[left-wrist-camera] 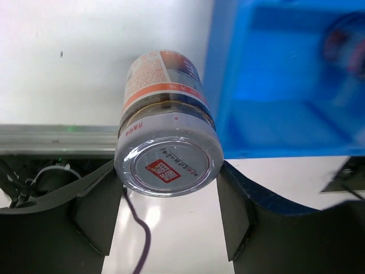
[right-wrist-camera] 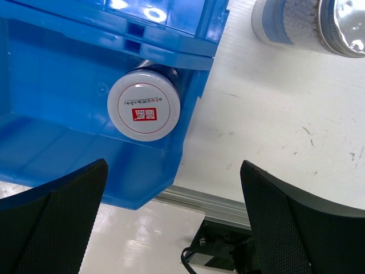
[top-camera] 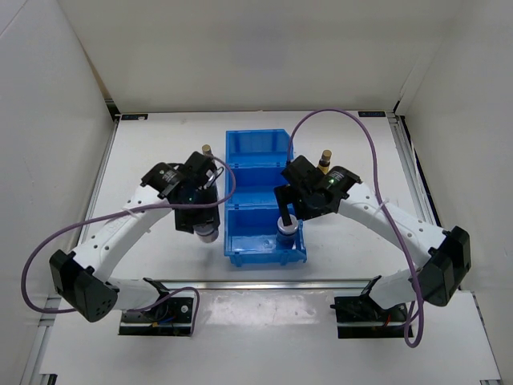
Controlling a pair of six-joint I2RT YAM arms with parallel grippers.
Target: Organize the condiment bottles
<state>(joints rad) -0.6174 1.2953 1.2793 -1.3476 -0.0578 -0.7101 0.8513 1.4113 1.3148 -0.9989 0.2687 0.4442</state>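
Left pincer (left-wrist-camera: pixel 167 171) tight around one squat jar (left-wrist-camera: pixel 162 91), right pincer (right-wrist-camera: pixel 174 165) wide open, empty (second jar (right-wrist-camera: pixel 144 105) in bin (right-wrist-camera: pixel 51 85)).

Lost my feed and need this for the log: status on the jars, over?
Left gripper shut on squat jar, outside blue bin. Right gripper open above second jar in bin's near compartment. Its wall stands between held jar and compartments.
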